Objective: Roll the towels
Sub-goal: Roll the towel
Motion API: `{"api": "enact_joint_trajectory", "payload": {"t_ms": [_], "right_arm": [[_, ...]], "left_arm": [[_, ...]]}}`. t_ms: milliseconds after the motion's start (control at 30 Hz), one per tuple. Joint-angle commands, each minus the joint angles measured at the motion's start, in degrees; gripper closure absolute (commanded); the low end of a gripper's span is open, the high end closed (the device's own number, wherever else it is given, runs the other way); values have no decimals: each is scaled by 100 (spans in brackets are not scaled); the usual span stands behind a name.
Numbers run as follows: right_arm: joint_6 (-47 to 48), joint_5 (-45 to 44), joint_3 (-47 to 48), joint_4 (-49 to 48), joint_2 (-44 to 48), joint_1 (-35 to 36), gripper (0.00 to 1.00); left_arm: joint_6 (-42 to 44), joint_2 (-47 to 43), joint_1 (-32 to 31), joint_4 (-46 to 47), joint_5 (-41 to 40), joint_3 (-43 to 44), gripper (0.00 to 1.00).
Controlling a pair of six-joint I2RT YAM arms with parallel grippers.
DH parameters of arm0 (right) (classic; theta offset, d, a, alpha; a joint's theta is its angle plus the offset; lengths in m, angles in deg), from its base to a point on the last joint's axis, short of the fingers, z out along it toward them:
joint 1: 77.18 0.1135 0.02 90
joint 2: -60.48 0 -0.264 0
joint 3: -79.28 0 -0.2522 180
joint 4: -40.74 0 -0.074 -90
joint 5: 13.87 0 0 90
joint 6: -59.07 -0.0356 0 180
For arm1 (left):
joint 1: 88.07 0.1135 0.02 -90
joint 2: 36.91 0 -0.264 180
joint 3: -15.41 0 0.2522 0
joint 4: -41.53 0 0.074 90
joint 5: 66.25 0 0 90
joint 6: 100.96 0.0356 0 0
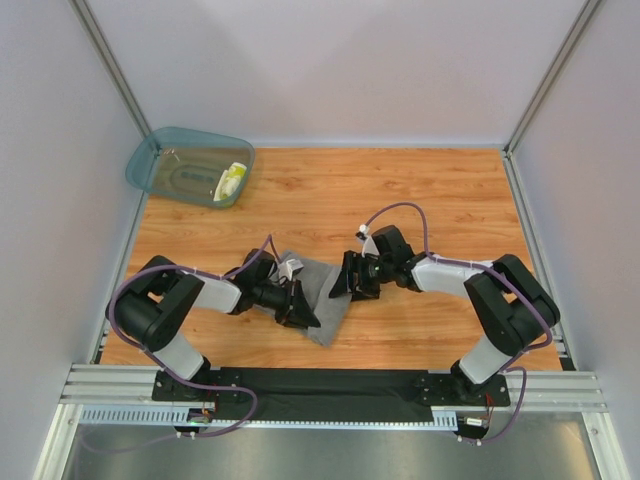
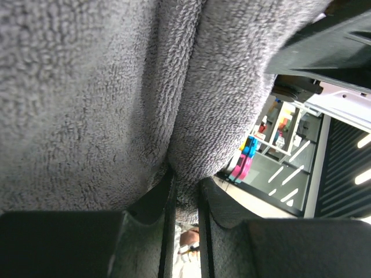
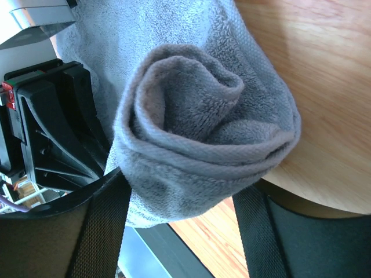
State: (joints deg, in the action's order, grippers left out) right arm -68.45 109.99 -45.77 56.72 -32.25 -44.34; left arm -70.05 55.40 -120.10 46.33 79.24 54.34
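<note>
left claw (image 2: 185, 194): i am pinching a fold of the grey towel (image 1: 326, 296) between my two fingers (image 2: 152, 209), which are standing close together with only the cloth between them.
right claw (image 3: 184, 186): i am closing it around the rolled end of the grey towel; the roll is between the two fingers (image 3: 103, 231), not yet pinched.
grey towel: it is lying between my two claws at the near middle of the table (image 1: 450, 200), with terry pile filling most of my left wrist view.
roll: its end is facing my right wrist camera, and layers are curling inward in a loose spiral.
yellow-and-white cloth (image 1: 232, 182): it is sitting inside the teal tub (image 1: 165, 160), against the right wall.
teal tub: it is resting at the far left corner of the table, well apart from both claws.
</note>
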Motion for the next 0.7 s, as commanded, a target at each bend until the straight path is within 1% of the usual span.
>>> {"api": "enact_joint_trajectory", "payload": {"t_ms": [0,67,100,133,167,200,233,267,333,367,400,433,467,500,533,567,600,633,667], "right_arm": [[-115,-56,-15,-459,-114,126,37],[-133,-117,-14,-442,-105,144,45],[-142,-152,-14,-424,-70,144,52],[-124,-205,20,-302,-61,152,61],[-116,-292,47,-240,-61,144,63],[-98,-310,73,-239,-61,135,65],[-63,-319,100,13,-61,152,68],[-54,-389,152,85,-52,153,69],[-19,-460,196,278,-44,161,73],[16,-521,275,357,-44,170,74],[25,-556,310,428,-52,187,74],[43,-600,363,594,-52,188,75],[69,-696,442,674,-52,222,75],[78,-732,486,814,-44,232,75],[78,-776,521,894,-52,240,75],[104,-846,556,964,-44,267,75],[113,-881,626,1034,-61,284,75],[104,-943,662,1157,-61,284,75],[122,-961,706,1219,-70,302,75]], "left_arm": [[222,41,83,68,-134,-91,91],[292,-11,92,-28,-222,-82,87],[362,-90,92,-290,-283,-56,84],[441,-160,92,-475,-362,5,81],[660,-248,92,-660,-563,32,72],[758,-458,92,-975,-643,67,66],[854,-573,92,-1152,-740,111,61],[1038,-713,92,-1354,-967,155,47],[1285,-1144,92,-2144,-1232,330,38],[1512,-1293,92,-2408,-1520,400,36],[1636,-1591,83,-2967,-1688,488,35],[1742,-1750,74,-3269,-1881,672,34],[2021,-1917,13,-3559,-2353,787,33],[2155,-2293,-48,-4188,-2671,918,33],[2295,-2479,-162,-4499,-3031,1216,33],[2384,-2664,-302,-4781,-3826,1384,33],[2533,-2979,-669,-5253,-4235,1542,33],[2569,-3104,-864,-5458,-4596,1848,34],[2595,-3288,-1266,-5626,-5260,1999,34]]}}
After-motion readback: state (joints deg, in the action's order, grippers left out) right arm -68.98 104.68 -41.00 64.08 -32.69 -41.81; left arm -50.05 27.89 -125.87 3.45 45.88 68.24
